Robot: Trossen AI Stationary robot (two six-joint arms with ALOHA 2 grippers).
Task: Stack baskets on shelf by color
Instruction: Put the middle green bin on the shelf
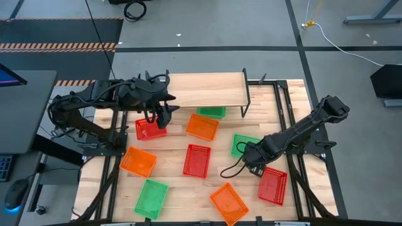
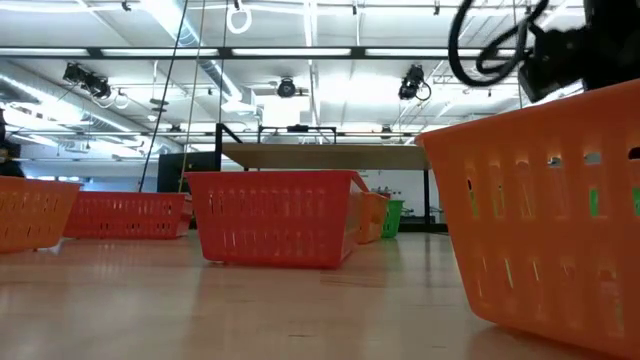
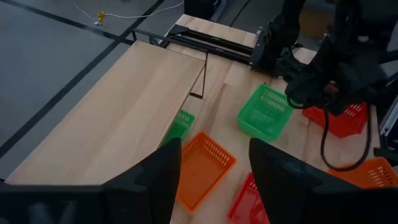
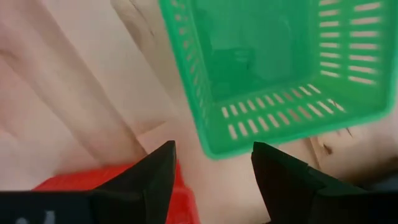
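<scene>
Our left end effector point(image 1: 157, 119) hangs open and empty above a red basket point(image 1: 149, 129) just in front of the shelf point(image 1: 204, 90). Our right end effector point(image 1: 246, 152), also open and empty, sits at a green basket's point(image 1: 244, 145) edge on the table point(image 1: 176, 188).

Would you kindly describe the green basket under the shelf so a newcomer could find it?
Start at the shelf, the light wood board at the table's far edge. A green basket sits partly tucked beneath its front edge, behind an orange basket. It is the only basket under the board.
</scene>
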